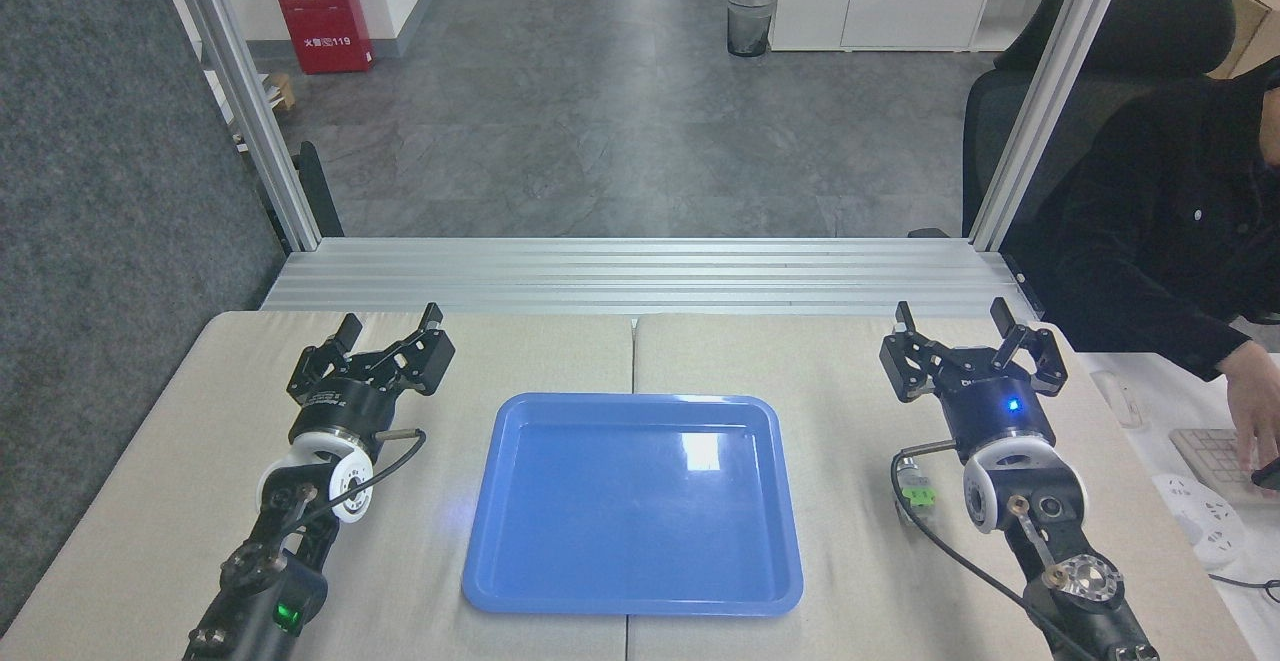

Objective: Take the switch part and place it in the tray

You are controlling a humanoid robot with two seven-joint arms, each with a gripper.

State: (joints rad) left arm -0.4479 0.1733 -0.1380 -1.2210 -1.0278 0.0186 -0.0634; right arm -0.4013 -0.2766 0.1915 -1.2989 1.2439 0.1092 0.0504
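Note:
The blue tray [633, 501] lies flat in the middle of the table with nothing in it. The switch part [914, 486], green and white with a silver end, rests on the table right of the tray, close beside my right arm's wrist and partly behind its cable. My right gripper [951, 322] hovers farther back, fingers spread and open, holding nothing. My left gripper [390, 322] is left of the tray's far corner, also open with nothing between its fingers.
A person in black sits at the right edge, a hand [1252, 396] at a keyboard [1212, 461] on a side desk. Aluminium frame posts [1040, 101] and a ribbed metal ledge [640, 276] bound the table's far side.

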